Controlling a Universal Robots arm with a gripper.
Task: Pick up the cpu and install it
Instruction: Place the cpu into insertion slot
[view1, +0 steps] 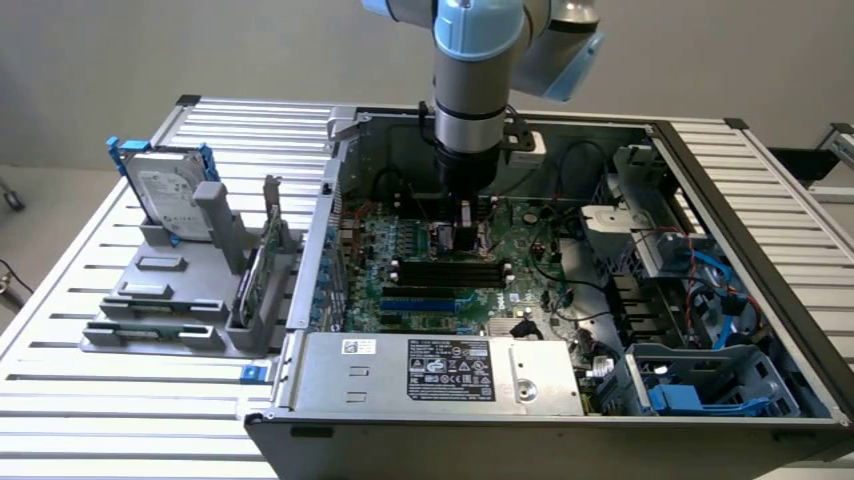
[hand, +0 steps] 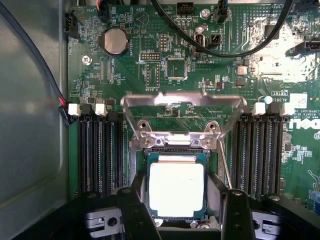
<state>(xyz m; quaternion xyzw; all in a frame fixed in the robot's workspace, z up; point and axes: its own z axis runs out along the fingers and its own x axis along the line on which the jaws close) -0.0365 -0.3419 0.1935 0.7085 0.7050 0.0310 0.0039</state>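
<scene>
Gripper (hand: 183, 202) open, its two black fingers (hand: 132, 210) astride the cpu (hand: 176, 186).
One finger overlaps the cpu's edge and contact is unclear; the other stands clear of it. One cpu lies flat in the socket (hand: 175, 141), one edge covered by the gripper body. One metal load plate (hand: 182, 102) is hinged up. Two memory slot banks (hand: 100, 150) flank the socket; slot count is hard to make out. One coin cell (hand: 115, 41). In the exterior view, the arm (view1: 470, 90) reaches into the open computer case (view1: 310, 290).

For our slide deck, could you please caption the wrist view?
Open pincer straddling the cpu in the motherboard socket, load plate flipped open.
</scene>
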